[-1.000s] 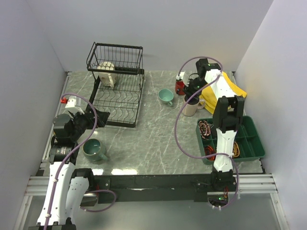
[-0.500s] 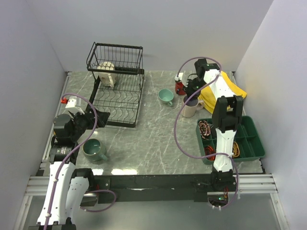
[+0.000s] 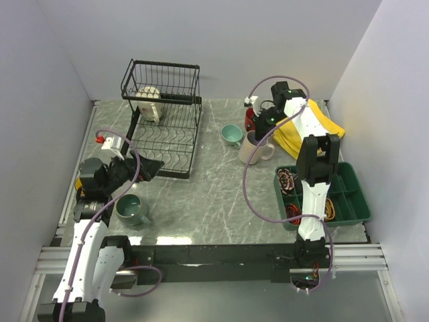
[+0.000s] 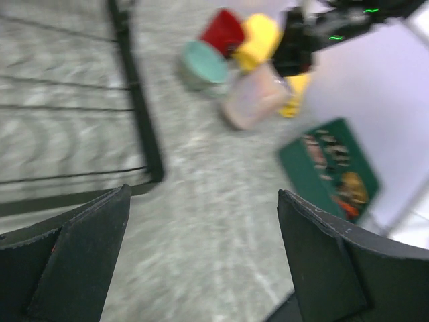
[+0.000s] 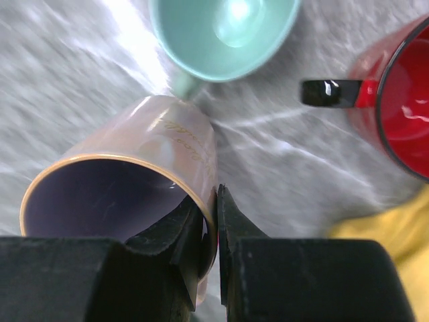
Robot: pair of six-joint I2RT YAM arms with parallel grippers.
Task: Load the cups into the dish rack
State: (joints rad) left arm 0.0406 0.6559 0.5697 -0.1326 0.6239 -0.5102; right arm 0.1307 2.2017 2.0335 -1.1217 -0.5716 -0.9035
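Top view: the right gripper (image 3: pixel 260 134) holds the beige mug (image 3: pixel 248 149) by its rim, well right of the rack (image 3: pixel 164 131), where a cream mug (image 3: pixel 149 100) sits.

Left wrist: the left gripper (image 4: pixel 201 255) is spread wide and holds nothing, near the rack's corner.

Right wrist: the fingers (image 5: pixel 234 231) pinch the beige mug's wall, one inside and one outside. The teal mug (image 5: pixel 224 33) and red mug (image 5: pixel 402 100) lie just beyond.
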